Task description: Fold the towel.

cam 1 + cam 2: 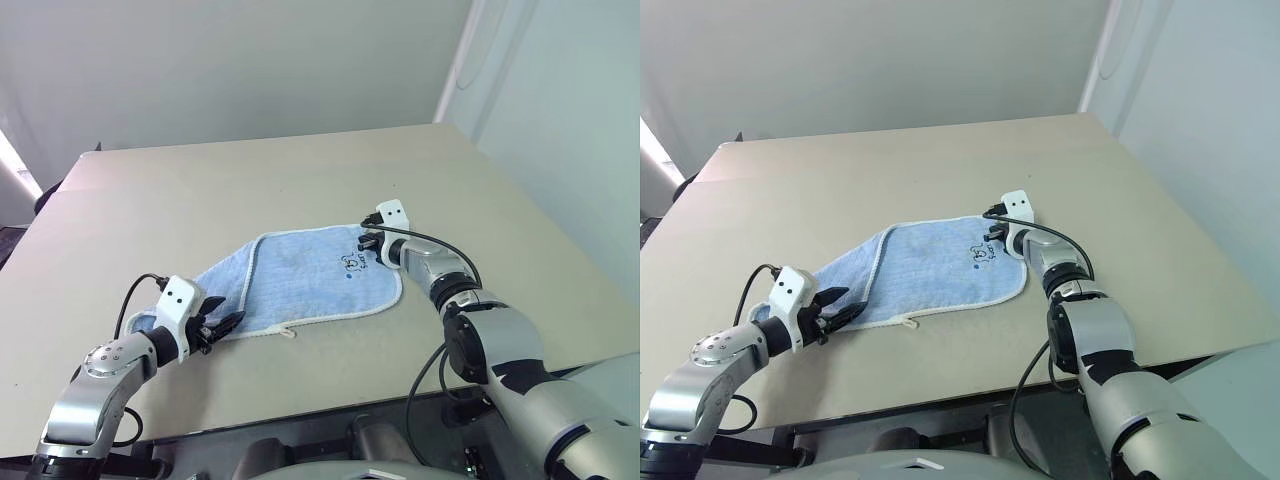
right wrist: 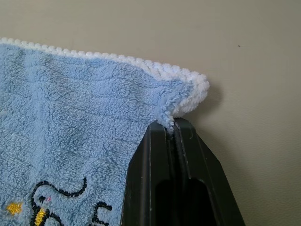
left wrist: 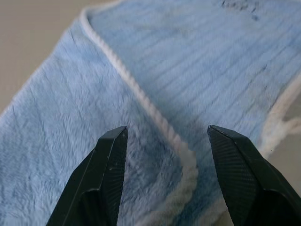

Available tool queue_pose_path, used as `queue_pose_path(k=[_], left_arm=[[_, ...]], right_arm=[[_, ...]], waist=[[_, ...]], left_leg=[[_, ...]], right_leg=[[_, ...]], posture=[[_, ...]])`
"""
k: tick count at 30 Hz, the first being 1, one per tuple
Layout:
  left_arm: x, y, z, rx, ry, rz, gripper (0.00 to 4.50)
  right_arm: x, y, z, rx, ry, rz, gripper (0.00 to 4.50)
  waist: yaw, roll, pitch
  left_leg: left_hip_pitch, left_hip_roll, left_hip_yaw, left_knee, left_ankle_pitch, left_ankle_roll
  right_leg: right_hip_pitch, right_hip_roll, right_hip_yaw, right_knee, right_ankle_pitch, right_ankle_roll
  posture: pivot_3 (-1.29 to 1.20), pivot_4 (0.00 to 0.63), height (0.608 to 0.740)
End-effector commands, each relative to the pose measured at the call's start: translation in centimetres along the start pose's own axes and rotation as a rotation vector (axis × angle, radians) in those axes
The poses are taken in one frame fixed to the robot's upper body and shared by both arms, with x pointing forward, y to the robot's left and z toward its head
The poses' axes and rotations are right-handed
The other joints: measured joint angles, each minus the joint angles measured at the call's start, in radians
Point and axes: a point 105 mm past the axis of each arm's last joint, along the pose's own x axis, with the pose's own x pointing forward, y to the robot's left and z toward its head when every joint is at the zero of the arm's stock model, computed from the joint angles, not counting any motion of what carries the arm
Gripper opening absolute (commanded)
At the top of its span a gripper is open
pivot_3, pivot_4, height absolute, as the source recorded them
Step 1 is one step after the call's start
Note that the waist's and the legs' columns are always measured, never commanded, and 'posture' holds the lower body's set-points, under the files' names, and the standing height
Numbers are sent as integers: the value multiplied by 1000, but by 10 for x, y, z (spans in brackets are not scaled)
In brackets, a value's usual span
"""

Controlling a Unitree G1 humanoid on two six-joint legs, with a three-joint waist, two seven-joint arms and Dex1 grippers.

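Pinching towel (image 1: 310,275) corner: right tool (image 2: 171,126).

towel's (image 1: 310,275) near-left corner hidden under the left gripper (image 1: 222,327)

The table (image 1: 300,170) is bare all around the towel (image 1: 300,275), so a gripper could pass on every side of it. The only things in the way are the left gripper (image 1: 222,327) at the towel's near left end and the right gripper (image 1: 366,241) pinching its far right corner.
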Motion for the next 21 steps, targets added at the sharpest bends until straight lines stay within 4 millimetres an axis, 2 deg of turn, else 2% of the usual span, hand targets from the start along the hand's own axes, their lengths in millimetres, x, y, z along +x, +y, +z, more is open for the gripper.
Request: queue_pose_path(k=[1,5,8,13,18,21], left_arm=[[2,4,3,54,8,8,2873],[3,6,1,49,7,13,2873],[3,3,0,77,20,-6,1944],[2,4,6,80,3,-13,140],[-3,11,10,82,-15,14,37],[-12,27,26,44,-78,73,37]], right_arm=[[-3,-9,7,-10,-31,-37,47],[-3,-10,4,0,-29,-41,47],[-4,-11,3,5,-27,-50,0],[-4,-12,2,14,-28,-54,0],[-4,-12,2,12,-31,-57,0],[-4,-11,8,5,-65,-45,0]], waist=[[0,0,0],[2,0,0],[2,0,0],[4,0,0],[4,0,0],[5,0,0]], left_leg=[[0,0,0,0,0,0],[0,0,0,0,0,0],[0,0,0,0,0,0],[0,0,0,0,0,0],[0,0,0,0,0,0],[0,0,0,0,0,0]], right_leg=[[0,0,0,0,0,0],[0,0,0,0,0,0],[1,0,0,0,0,0],[1,-1,0,0,0,0],[1,-1,0,0,0,0],[1,-1,0,0,0,0]], posture=[[0,0,740],[0,0,740],[0,0,740],[0,0,740],[0,0,740],[0,0,740]])
